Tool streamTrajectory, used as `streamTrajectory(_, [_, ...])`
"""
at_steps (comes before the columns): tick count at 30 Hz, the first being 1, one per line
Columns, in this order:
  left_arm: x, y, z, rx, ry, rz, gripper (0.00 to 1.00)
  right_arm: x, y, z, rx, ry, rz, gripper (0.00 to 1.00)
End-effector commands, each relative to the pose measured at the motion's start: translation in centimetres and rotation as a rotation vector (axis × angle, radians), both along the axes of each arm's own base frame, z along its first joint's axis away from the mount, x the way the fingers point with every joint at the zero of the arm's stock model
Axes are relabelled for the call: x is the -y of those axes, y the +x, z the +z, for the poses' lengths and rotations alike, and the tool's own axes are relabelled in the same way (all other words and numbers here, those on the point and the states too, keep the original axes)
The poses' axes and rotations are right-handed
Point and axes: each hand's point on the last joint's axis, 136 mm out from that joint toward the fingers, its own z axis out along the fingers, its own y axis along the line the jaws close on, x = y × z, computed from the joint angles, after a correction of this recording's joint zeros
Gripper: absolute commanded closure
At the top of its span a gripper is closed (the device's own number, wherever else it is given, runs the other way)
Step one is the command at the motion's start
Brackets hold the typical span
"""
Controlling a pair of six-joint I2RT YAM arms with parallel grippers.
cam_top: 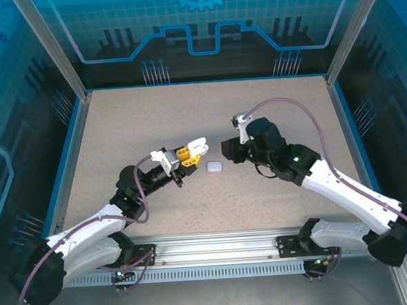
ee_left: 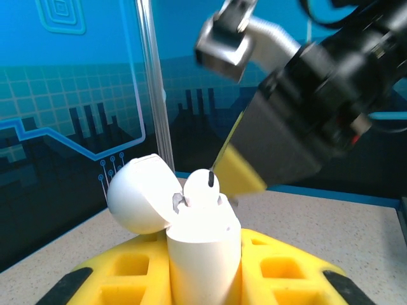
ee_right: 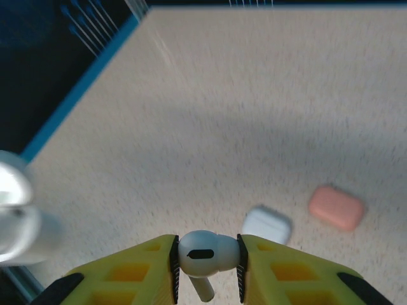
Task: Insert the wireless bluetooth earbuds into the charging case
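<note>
My left gripper (cam_top: 188, 156) (ee_left: 203, 270) is shut on a white charging case (ee_left: 205, 251) (cam_top: 198, 147), held upright above the table. The case's lid (ee_left: 138, 194) hangs open to the left, and one white earbud (ee_left: 201, 187) sits in it. My right gripper (cam_top: 226, 150) (ee_right: 206, 270) faces it from the right, a short gap away. It is shut on a second white earbud (ee_right: 207, 253) with its stem pointing down. One yellow finger of the right gripper (ee_left: 240, 170) hovers just behind the open case. The held case shows blurred at the left edge (ee_right: 14, 222) of the right wrist view.
A closed white case (cam_top: 214, 167) (ee_right: 267, 224) lies on the speckled table (cam_top: 153, 121) below the two grippers. A closed salmon-pink case (ee_right: 336, 207) lies just beside it. Blue walls and metal posts (cam_top: 52, 51) ring the table.
</note>
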Motion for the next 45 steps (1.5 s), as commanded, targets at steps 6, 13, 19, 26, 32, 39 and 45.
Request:
streamTrajectory(6, [1.4, 1.5, 3.9, 0.108, -0.119, 0.043, 0.98, -0.3, -0.5, 8.7, 0.235, 0.198, 0.040, 0.70])
streamTrajectory(13, [2.6, 2.4, 4.2, 0.154, -0.164, 0.091, 0.99, -2.3, -1.5, 10.6, 0.324, 0.257, 0.082, 0.70])
streamTrajectory(19, [3.5, 2.9, 3.7, 0.170, -0.164, 0.144, 1.00, -3.7, -1.6, 10.1, 0.354, 0.243, 0.089, 0.70])
streamTrajectory(26, [3.8, 2.9, 3.8, 0.168, -0.167, 0.178, 0.99, -4.9, -0.9, 8.5, 0.343, 0.194, 0.079, 0.70])
streamTrajectory(32, [3.8, 3.0, 3.9, 0.150, -0.190, 0.185, 1.00, -5.0, -0.6, 7.5, 0.330, 0.172, 0.069, 0.70])
streamTrajectory(39, [3.9, 3.1, 4.2, 0.135, -0.215, 0.178, 1.00, -5.1, -0.7, 6.8, 0.316, 0.164, 0.075, 0.70])
streamTrajectory(45, [4.0, 3.1, 4.4, 0.134, -0.220, 0.183, 0.99, -5.3, -0.7, 6.4, 0.309, 0.161, 0.083, 0.69])
